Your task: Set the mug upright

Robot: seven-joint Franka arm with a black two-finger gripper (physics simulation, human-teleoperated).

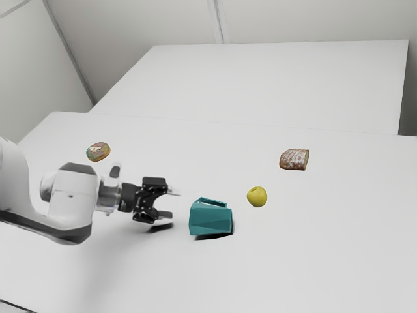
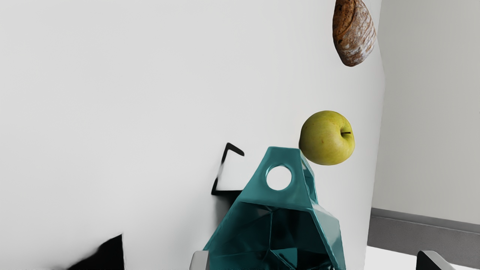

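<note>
A teal faceted mug (image 1: 210,220) lies on its side on the white table, its handle on the upper side in the exterior view. My gripper (image 1: 171,204) stands open just to the exterior view's left of the mug, a short gap apart from it, with nothing held. In the wrist view the mug (image 2: 279,195) faces the camera with its dark hollow mouth, and the holed handle extends from the rim. The fingertips of the gripper (image 2: 311,260) are spread wide, the mug's mouth appearing between them.
A yellow-green apple (image 1: 257,197) sits near the mug, on its far side from my gripper. Farther off lies a piece of bread (image 1: 294,160). A donut-like item (image 1: 98,152) rests on the table (image 1: 195,150) near the arm, toward the exterior view's upper left.
</note>
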